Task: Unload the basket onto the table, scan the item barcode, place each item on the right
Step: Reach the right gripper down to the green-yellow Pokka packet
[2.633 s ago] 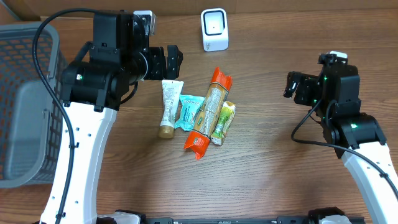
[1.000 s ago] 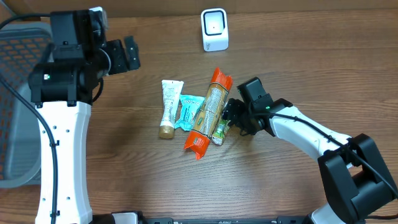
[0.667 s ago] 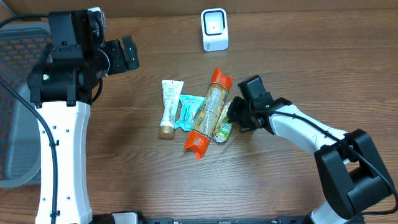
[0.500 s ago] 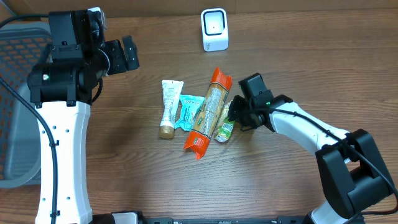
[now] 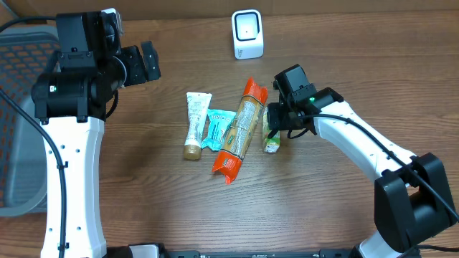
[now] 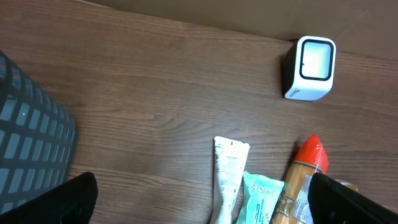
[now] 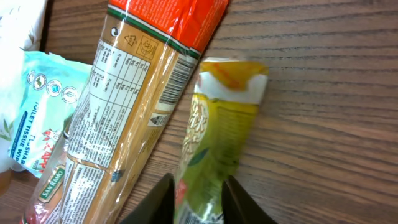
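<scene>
— What can we read from here?
— On the teal packet (image 7: pixel 37 106), "TOILET TISSUE" in small print. The long orange pack (image 7: pixel 124 106) shows a printed table and a barcode near its orange end. Its oval logo is too tilted for us to be sure of. The green sachet (image 7: pixel 214 134) carries only swirled lettering that we cannot make out.
— How does the sachet lie?
— Its long axis runs from the near edge of the table (image 5: pixel 344 208) toward the far one, almost parallel to the orange pack and just to its right. The right gripper (image 5: pixel 277 123) is clamped on the part farther from the white scanner (image 5: pixel 247 34). The free end, crimped and white with an orange patch, points to the far edge. We cannot tell whether it rests on the wood.
— Materials?
— The sachet is glossy film, slightly puffed. The orange pack is clear crinkled plastic, and the table is dark woodgrain.
— The other arm?
— The left gripper (image 5: pixel 147 63) hangs with its jaws wide apart, beside the grey mesh basket (image 5: pixel 29 86).
</scene>
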You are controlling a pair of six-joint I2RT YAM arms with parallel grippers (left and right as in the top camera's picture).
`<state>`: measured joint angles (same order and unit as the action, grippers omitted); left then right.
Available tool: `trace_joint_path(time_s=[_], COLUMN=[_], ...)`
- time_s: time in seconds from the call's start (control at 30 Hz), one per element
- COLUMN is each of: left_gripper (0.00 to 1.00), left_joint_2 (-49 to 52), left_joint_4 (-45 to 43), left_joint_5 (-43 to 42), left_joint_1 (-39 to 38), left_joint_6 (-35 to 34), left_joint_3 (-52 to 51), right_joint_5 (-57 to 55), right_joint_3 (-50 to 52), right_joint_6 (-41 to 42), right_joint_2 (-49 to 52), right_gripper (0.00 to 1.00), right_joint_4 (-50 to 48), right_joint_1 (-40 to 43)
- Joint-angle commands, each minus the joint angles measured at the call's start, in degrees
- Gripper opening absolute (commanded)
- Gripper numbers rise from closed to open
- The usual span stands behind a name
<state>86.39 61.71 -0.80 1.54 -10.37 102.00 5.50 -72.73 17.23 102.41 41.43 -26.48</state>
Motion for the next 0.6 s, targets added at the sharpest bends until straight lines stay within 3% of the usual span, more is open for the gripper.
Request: trace_joint_path(time_s=[0.0, 0.03, 0.17, 0.2, 0.27, 0.43, 0.57], left_gripper=[1.00, 0.99, 1.00, 1.00, 1.00, 1.00, 1.00], left_joint_2=[0.5, 0.5, 0.5, 0.5, 0.5, 0.5, 0.5], left_joint_4=[-0.2, -0.2, -0.2, -0.2, -0.2, -0.2, -0.2], left_joint_5=[0.4, 0.3, 0.4, 0.4, 0.4, 0.4, 0.4], left_joint_1=[-0.1, -0.1, -0.1, -0.1, -0.1, -0.1, -0.1], left_joint_6=[0.1, 0.1, 0.1, 0.1, 0.1, 0.1, 0.1], left_joint_3=[0.3, 0.3, 0.3, 0.3, 0.3, 0.3, 0.3], right_joint_5=[-0.1, 0.0, 6.4, 10.5, 14.1, 24.0, 31.3], right_joint_3=[-1.5, -1.5, -2.4, -2.4, -2.2, -2.2, -2.2], right_joint_6=[-2.3, -1.6, -0.5, -0.6, -1.4, -6.9, -6.7], right_joint_2=[0.4, 0.3, -0.3, -0.3, 0.2, 4.4, 10.6], right_gripper=[0.45, 0.57, 0.71, 0.82, 0.93, 0.96, 0.95], right_joint_4=[0.7, 0.9, 1.3, 0.7, -0.5, -4.3, -9.4], right_joint_1=[-1.5, -1.1, 4.9, 7.7, 11.3, 15.4, 14.2])
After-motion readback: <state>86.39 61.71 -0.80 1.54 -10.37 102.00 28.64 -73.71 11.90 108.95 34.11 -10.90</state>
